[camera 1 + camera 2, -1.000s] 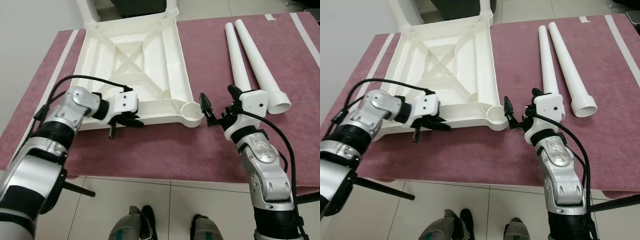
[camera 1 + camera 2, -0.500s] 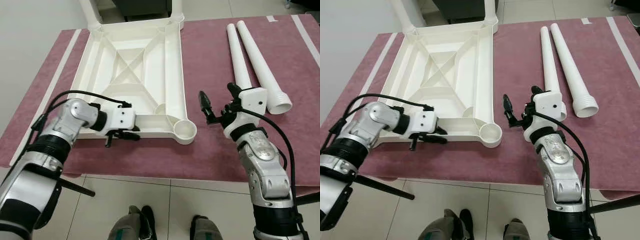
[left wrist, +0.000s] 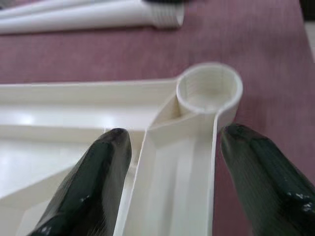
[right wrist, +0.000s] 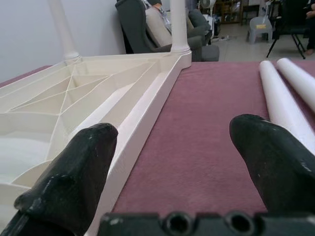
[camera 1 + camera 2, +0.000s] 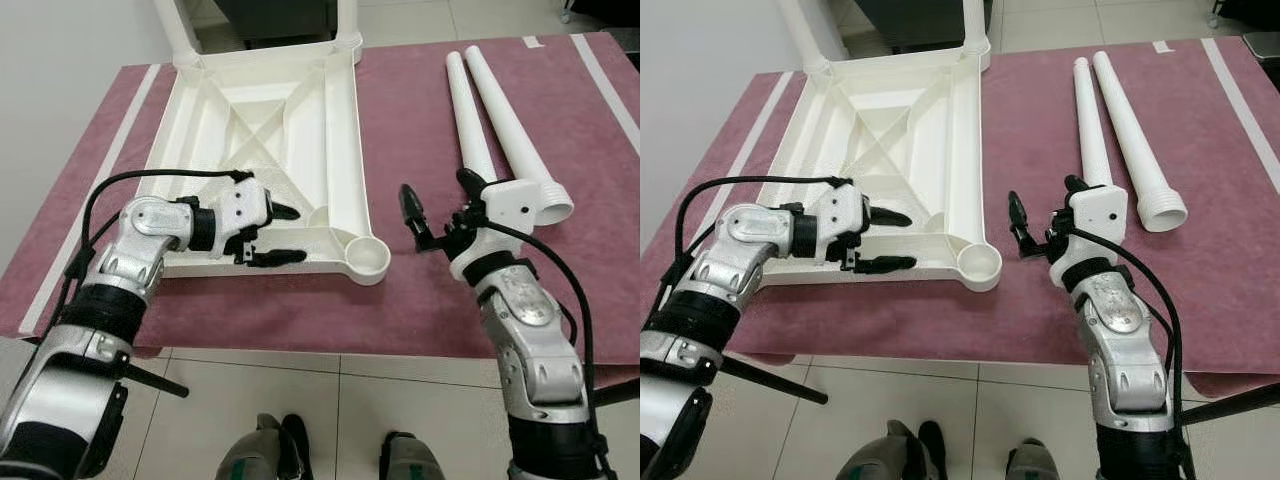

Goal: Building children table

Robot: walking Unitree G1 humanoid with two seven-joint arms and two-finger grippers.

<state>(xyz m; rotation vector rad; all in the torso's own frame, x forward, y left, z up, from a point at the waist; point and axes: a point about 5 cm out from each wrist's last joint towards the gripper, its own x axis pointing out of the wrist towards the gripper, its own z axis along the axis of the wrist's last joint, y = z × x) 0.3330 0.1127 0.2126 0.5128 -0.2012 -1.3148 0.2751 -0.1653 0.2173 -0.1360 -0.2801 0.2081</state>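
The white tabletop (image 5: 262, 120) lies upside down on a maroon mat, with two legs standing at its far corners. Its near right corner has an empty round socket (image 5: 369, 258) (image 3: 209, 88). My left gripper (image 5: 290, 235) is open and straddles the near rim just left of that socket, one finger (image 3: 93, 177) inside the rim and one outside. Two loose white legs (image 5: 495, 125) lie side by side on the mat at the right. My right gripper (image 5: 438, 192) hovers open between the socket and those legs, holding nothing.
The maroon mat (image 5: 410, 90) covers the work table, whose near edge (image 5: 330, 345) lies just below my arms, with tiled floor beyond it. A person sits in a chair (image 4: 147, 24) behind the table's far side.
The tabletop's near socket corner has slid towards me and a little left. My left gripper has risen a little at the near rim and opened, fingers spread. The right arm has barely moved.
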